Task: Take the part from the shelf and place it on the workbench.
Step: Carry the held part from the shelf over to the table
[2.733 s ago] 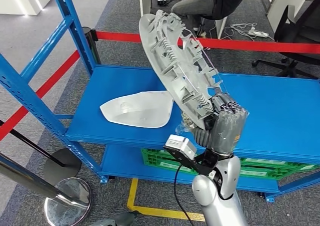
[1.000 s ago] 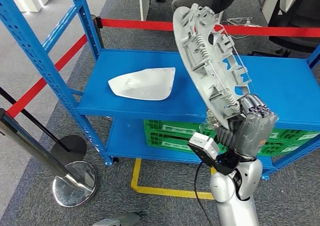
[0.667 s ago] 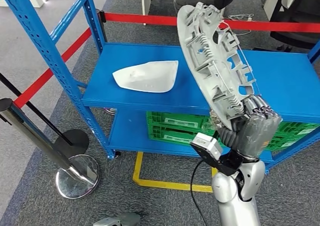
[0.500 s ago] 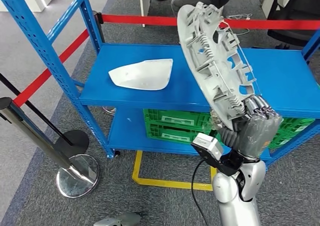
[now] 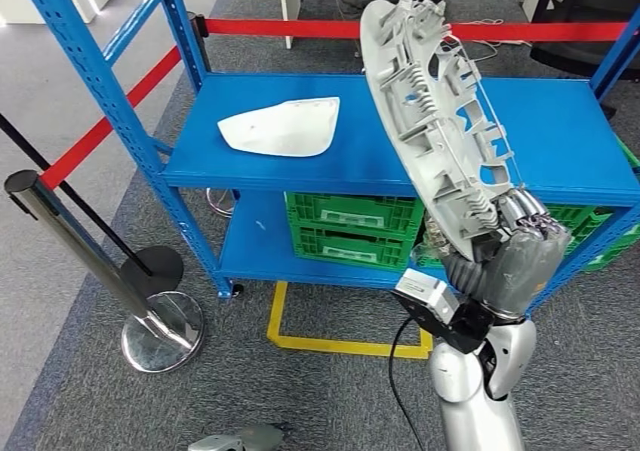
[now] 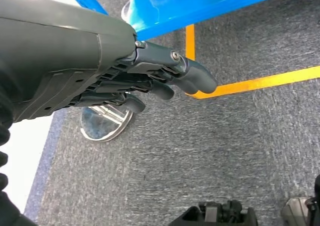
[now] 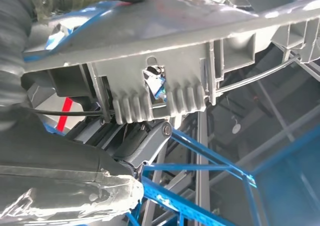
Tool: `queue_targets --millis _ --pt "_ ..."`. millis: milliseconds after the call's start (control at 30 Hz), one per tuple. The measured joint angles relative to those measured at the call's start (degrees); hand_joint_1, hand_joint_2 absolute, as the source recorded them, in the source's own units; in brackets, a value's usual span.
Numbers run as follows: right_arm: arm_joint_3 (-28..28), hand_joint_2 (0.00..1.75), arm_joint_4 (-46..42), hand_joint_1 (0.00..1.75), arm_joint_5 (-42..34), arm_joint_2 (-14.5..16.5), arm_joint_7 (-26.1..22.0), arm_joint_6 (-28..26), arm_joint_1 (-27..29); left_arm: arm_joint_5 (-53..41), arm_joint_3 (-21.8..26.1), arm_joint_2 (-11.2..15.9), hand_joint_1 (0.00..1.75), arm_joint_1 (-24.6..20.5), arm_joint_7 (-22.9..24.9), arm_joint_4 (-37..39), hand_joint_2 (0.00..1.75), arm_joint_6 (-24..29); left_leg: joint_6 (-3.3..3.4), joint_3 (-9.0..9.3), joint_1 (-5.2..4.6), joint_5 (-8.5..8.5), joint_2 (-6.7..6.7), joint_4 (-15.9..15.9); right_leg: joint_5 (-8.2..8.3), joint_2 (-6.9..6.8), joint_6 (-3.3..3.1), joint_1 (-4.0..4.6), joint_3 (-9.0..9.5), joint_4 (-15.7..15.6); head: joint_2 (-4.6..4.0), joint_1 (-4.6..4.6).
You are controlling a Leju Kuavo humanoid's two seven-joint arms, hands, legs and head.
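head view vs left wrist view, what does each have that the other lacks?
Head view alone: the right hand gripping the ribbed grey plastic part, a white curved shell on the blue metal shelf, green crates. Left wrist view alone: the left hand up close, holding nothing. Both: yellow floor tape, chrome stanchion base.

**Even indoor light, sharp head view, murky right wrist view**

We see bright, diffuse overhead light with soft shadows under the blue shelf (image 5: 362, 156). Glare glints on the chrome stanchion base (image 5: 162, 331). Beyond the right hand's fingers (image 7: 151, 141) the background is dim and backlit; the near wrapping on that hand blurs.
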Motion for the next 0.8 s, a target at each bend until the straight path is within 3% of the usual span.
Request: queue_targets --millis 67,133,167,200,233,267,300,367,433,500,567,633,667,700,733,800 --pt "-0.3 1.75 0.0 1.75 -0.1 0.0 -0.2 0.0 0.0 0.0 -0.2 -0.1 0.00 0.0 -0.1 0.0 1.75 -0.2 -0.07 -0.79 0.63 1.41 0.23 -0.7 -3.29 0.20 0.71 -0.02 -1.57 3.1 0.00 0.16" --pt "-0.6 1.75 -0.1 1.75 -0.1 0.0 -0.3 0.0 0.1 0.0 -0.4 -0.1 0.00 -0.1 -0.1 0.0 1.75 -0.4 -0.21 -2.17 1.02 2.51 0.34 -0.7 -8.70 0.25 1.53 -0.60 -3.86 10.3 0.00 0.33" --pt "-0.7 1.75 0.0 1.75 0.0 -0.1 -0.4 0.0 0.1 0.0 -0.5 -0.1 0.00 -0.1 -0.2 0.0 1.75 -0.6 -0.40 -2.92 1.14 3.02 0.37 -0.6 -10.26 0.22 1.95 -0.94 -4.59 13.7 0.00 0.34" --pt "-0.9 1.75 0.0 1.75 0.0 -0.1 -0.4 0.0 0.2 0.0 -0.8 -0.1 0.00 -0.1 -0.2 0.0 1.75 -0.8 -0.62 -3.67 1.30 3.52 0.41 -0.5 -10.50 0.20 2.34 -1.24 -4.64 15.7 0.00 0.32" --pt "-1.0 1.75 0.0 1.75 0.0 -0.1 -0.4 0.0 0.2 0.0 -1.1 -0.1 0.00 -0.1 -0.2 0.0 1.75 -1.0 -0.91 -4.47 1.52 3.97 0.45 -0.3 -9.58 0.18 2.74 -1.52 -3.79 15.9 0.00 0.34" --pt "-1.1 1.75 0.0 1.75 -0.1 -0.1 -0.4 0.0 0.2 0.0 -1.4 -0.1 0.00 -0.2 -0.3 0.0 1.75 -1.1 -1.25 -5.29 1.80 4.34 0.46 0.1 -7.99 0.15 3.20 -1.82 -1.85 13.9 0.00 0.34" --pt "-1.2 1.75 0.0 1.75 -0.1 -0.1 -0.3 0.0 0.2 0.0 -1.7 -0.1 0.00 -0.2 -0.3 0.0 1.75 -1.3 -1.62 -6.10 2.03 4.61 0.46 0.7 -6.76 0.12 3.74 -2.17 0.82 10.4 0.00 0.36" --pt "-1.3 1.75 0.0 1.75 -0.2 -0.1 -0.3 0.0 0.2 0.0 -2.3 -0.1 0.00 -0.3 -0.3 0.0 1.75 -1.5 -2.42 -7.71 2.20 4.92 0.39 2.1 -6.63 0.23 4.25 -2.41 5.93 3.3 0.00 0.55" --pt "-1.4 1.75 0.0 1.75 -0.4 -0.1 -0.4 0.0 0.2 0.0 -2.9 -0.1 0.00 -0.3 -0.3 0.0 1.75 -1.8 -3.09 -8.77 2.08 5.44 0.33 3.1 -7.74 0.44 3.56 -2.25 7.28 0.9 0.00 0.68" --pt "-1.7 1.75 0.1 1.75 -0.7 -0.1 -0.4 0.0 0.3 0.0 -3.4 0.0 0.00 -0.3 -0.4 0.0 1.75 -2.1 -3.59 -9.41 2.18 5.53 0.31 3.5 -7.40 0.41 2.34 -2.29 6.30 1.3 0.00 0.62" --pt "-2.1 1.75 0.1 1.75 -0.8 -0.1 -0.4 0.0 0.4 0.0 -3.9 0.0 0.00 -0.3 -0.5 0.0 1.75 -2.2 -4.05 -10.51 2.33 2.47 0.29 6.3 -6.62 0.32 1.18 -2.30 5.42 1.5 0.00 0.51" --pt "-2.4 1.75 0.1 1.75 -0.8 -0.1 -0.4 0.0 0.4 0.3 -4.2 0.0 0.00 -0.3 -0.5 0.0 1.75 -2.3 -4.34 -12.45 2.38 -2.74 0.26 13.1 -5.82 0.28 0.41 -2.06 4.45 1.5 0.00 0.42" --pt "-2.6 1.75 0.1 1.75 -0.8 -0.1 -0.5 0.0 0.5 0.5 -4.2 0.0 0.00 -0.3 -0.5 0.0 1.75 -2.3 -4.32 -13.25 2.37 -4.62 0.26 16.6 -5.41 0.28 0.22 -1.87 3.90 1.5 0.00 0.41" --pt "-2.8 1.75 0.1 1.75 -0.8 -0.1 -0.5 0.0 0.5 0.7 -4.2 0.0 0.00 -0.3 -0.5 0.0 1.75 -2.3 -4.16 -13.44 2.33 -5.44 0.25 18.8 -5.00 0.28 0.08 -1.63 3.35 1.5 0.00 0.40" --pt "-2.9 1.75 0.1 1.75 -0.8 -0.1 -0.5 0.0 0.5 0.8 -4.2 0.0 0.00 -0.3 -0.4 0.0 1.75 -2.3 -3.81 -12.78 2.24 -5.19 0.22 19.3 -4.60 0.29 -0.02 -1.34 2.83 1.5 0.00 0.42" --pt "-3.2 1.75 0.1 1.75 -0.8 -0.1 -0.5 0.0 0.6 1.0 -4.2 0.0 0.00 -0.3 -0.3 0.0 1.75 -2.3 -2.40 -8.75 1.74 -2.74 0.10 14.4 -3.88 0.34 -0.17 -0.81 2.01 1.5 0.00 0.42"
